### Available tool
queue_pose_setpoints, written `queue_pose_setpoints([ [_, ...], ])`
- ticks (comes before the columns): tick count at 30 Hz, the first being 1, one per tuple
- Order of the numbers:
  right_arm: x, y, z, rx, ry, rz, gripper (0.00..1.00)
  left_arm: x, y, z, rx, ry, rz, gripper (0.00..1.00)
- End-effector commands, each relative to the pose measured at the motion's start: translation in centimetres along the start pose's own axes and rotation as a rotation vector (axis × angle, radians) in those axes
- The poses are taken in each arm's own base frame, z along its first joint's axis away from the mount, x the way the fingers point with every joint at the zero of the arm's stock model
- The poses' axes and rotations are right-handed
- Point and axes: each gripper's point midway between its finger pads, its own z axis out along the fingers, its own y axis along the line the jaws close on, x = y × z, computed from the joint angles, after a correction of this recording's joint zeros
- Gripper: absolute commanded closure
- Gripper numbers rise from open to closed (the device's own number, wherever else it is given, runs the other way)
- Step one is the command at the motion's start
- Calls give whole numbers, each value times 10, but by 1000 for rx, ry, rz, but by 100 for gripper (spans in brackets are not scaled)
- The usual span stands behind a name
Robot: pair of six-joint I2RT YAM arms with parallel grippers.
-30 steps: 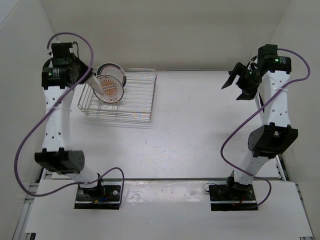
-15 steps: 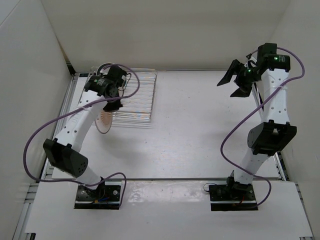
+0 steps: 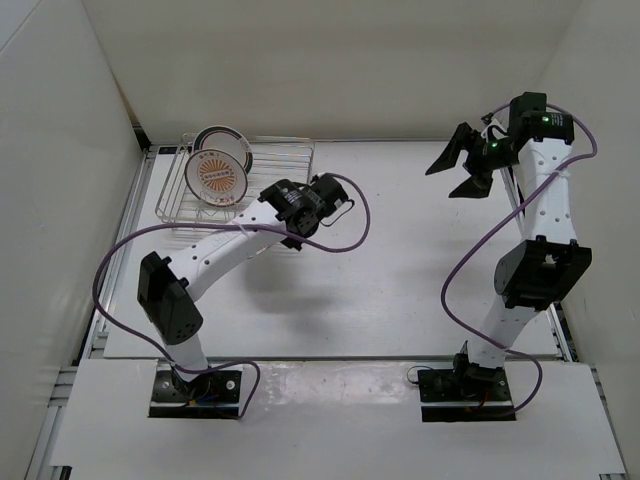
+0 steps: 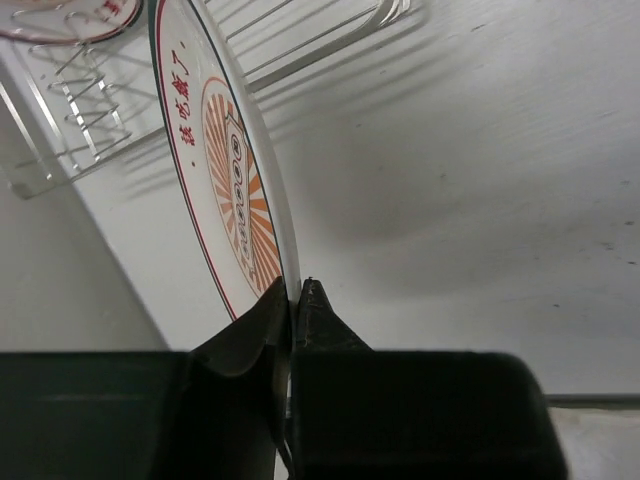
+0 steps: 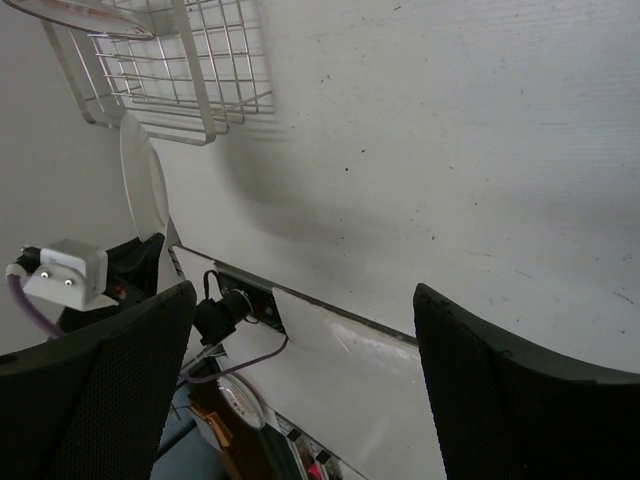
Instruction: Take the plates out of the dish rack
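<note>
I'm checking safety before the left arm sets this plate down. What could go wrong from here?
1. The left gripper pinches the sunburst plate only at its thin rim, so the plate might pivot or slip onto the table.
2. The plate hangs close to the dish rack; a swing could clip the rack's wires.

You see a white table [image 3: 420,260] filling the middle of the top view, boxed by plain white walls: back wall [image 3: 330,60] along the top, left wall [image 3: 50,170] and right wall [image 3: 615,120] at the edges. A white panel [image 3: 330,415] spans the bottom. Light is soft and even.
</note>
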Motion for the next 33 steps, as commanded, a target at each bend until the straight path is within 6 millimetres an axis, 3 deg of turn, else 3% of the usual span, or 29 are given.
queue_pose_setpoints([
  [1, 29, 7, -14, -11, 73, 52, 10, 32, 55, -24, -220, 36, -5, 100],
  [4, 31, 6, -11, -10, 86, 61, 10, 64, 75, -32, -345, 99, -65, 100],
  [10, 32, 6, -7, -20, 110, 75, 10, 134, 88, -24, -487, 264, -150, 98],
  [12, 33, 6, -7, -22, 113, 75, 10, 153, 90, -17, -518, 322, -261, 98],
  [19, 33, 7, -10, -21, 106, 68, 10, 218, 69, 24, -462, 597, -496, 96],
  [21, 32, 6, -10, -19, 102, 66, 10, 221, 66, 40, -416, 602, -530, 95],
  [22, 33, 6, -11, -14, 103, 69, 10, 232, 62, 44, -410, 633, -516, 91],
  [23, 33, 5, -10, -12, 102, 66, 10, 229, 55, 54, -353, 620, -507, 90],
  [28, 31, 5, -11, -12, 96, 64, 10, 249, 47, 65, -352, 729, -474, 81],
  [29, 30, 5, -11, -10, 94, 65, 10, 250, 47, 66, -356, 741, -471, 71],
  [33, 29, 5, -11, -8, 92, 60, 10, 246, 47, 74, -349, 727, -478, 52],
])
